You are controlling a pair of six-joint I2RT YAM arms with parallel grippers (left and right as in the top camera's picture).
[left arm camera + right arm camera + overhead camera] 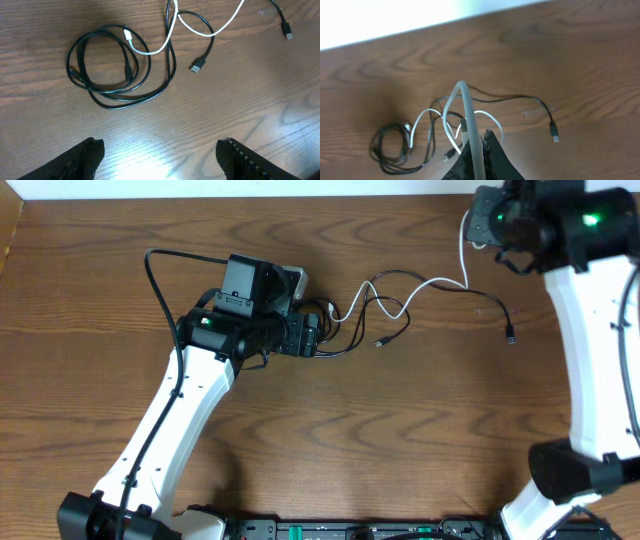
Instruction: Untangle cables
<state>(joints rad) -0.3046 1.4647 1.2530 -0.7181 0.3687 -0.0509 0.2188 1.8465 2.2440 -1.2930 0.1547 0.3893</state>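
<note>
Presently: right gripper (478, 146) is pinched tight on the white cable (466, 107), which rises from between its fingers. Left gripper (160, 150) is spread wide, holding nothing. Black cable (70, 62) lies coiled on the table (400, 430) ahead of the left fingers, the white one crossing it.

Overhead cam stares straight down at the table (400, 430), far enough back to fit both arms. Left wrist cam hangs close over the coiled black cable (100, 70), with the left claw (161, 152) tips at the bottom edge. Right wrist cam sits higher and tilted, looking past the right claw (479, 147) pinching the white cable (467, 105). All three views share those cables.
</note>
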